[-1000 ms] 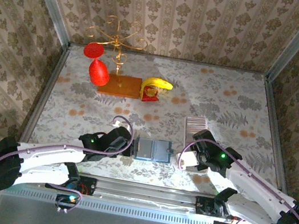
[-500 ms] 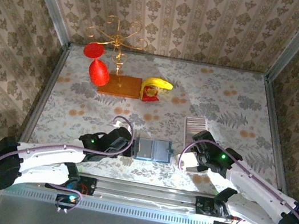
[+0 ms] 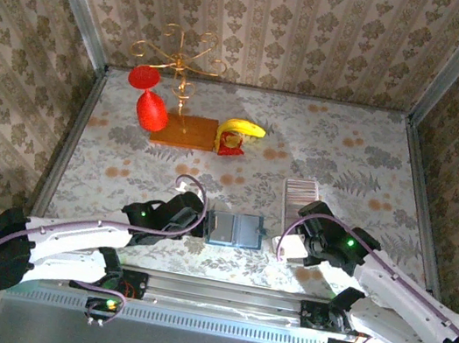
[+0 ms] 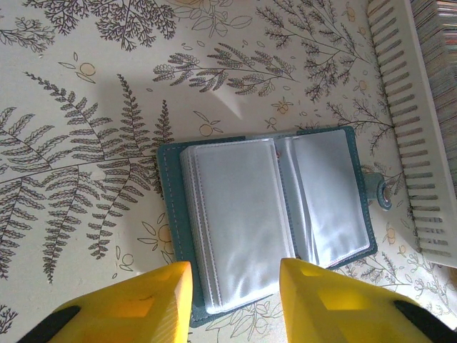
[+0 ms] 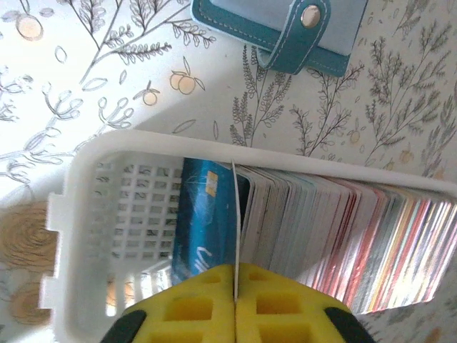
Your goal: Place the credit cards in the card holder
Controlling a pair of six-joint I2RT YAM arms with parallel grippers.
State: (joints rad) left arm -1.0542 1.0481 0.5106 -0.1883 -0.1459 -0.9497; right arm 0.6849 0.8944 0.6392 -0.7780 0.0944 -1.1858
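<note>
The teal card holder (image 4: 169, 214) lies open on the table, its clear sleeves facing up and its snap tab (image 5: 300, 36) toward the tray; from above the card holder (image 3: 234, 228) sits between the two arms. My left gripper (image 4: 235, 289) is open, its yellow fingers (image 4: 161, 300) either side of the holder's near edge without touching it. The credit cards (image 5: 343, 236) stand on edge in a row in the white tray (image 5: 107, 186). My right gripper (image 5: 234, 286) is shut on one thin credit card (image 5: 233, 214), seen edge-on, beside a blue card (image 5: 203, 214).
The long white tray (image 3: 297, 215) runs away from the right gripper (image 3: 300, 237), with the card stack (image 3: 302, 187) at its far end. At the back stand a gold wire stand with a red goblet (image 3: 149, 95) on a wooden board and a banana (image 3: 243, 128).
My right gripper has closed onto one card in the tray and its arm has shifted slightly. The left gripper and card holder have stayed put.
</note>
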